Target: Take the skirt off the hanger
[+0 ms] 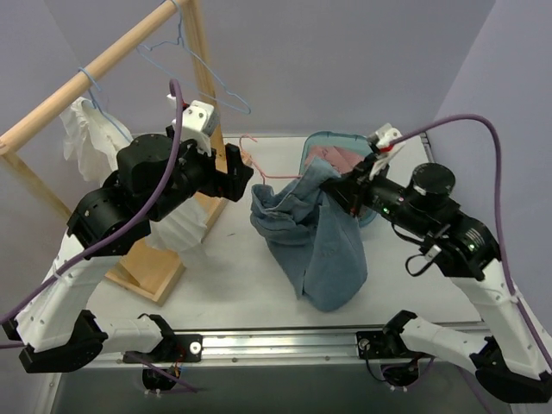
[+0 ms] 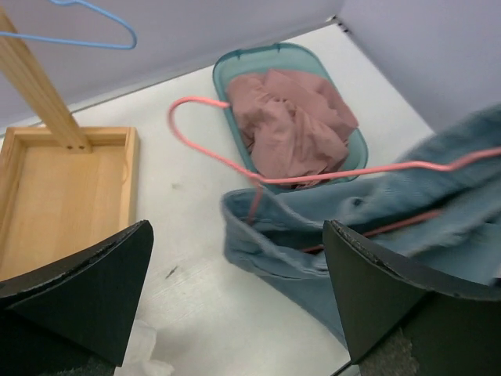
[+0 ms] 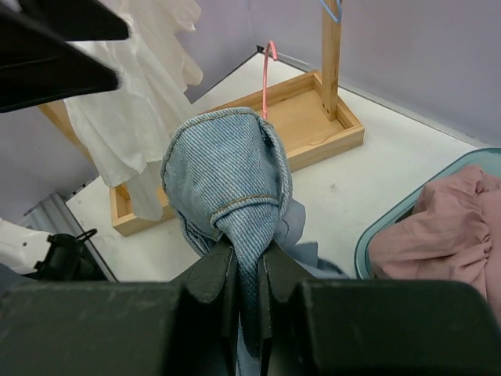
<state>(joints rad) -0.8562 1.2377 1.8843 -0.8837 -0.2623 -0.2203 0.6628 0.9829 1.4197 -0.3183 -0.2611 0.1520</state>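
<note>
Denim skirt [image 1: 315, 241] hangs over mid-table, a fold pinched tight in R gripper [image 3: 246, 266] at its 1 o'clock; pink hanger [image 3: 266, 78] wire runs into it. L gripper [image 2: 236, 235] spread wide, empty, at skirt's 10 o'clock, w/ teal basket [image 1: 323, 134] at 12

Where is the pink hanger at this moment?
Top view, centre: the pink hanger is caught in the denim skirt, hook sticking out toward the back, just left of the teal bin.

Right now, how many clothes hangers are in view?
3: an empty blue hanger on the rod, a second blue hanger holding the white garment, a pink hanger in the skirt.
</note>
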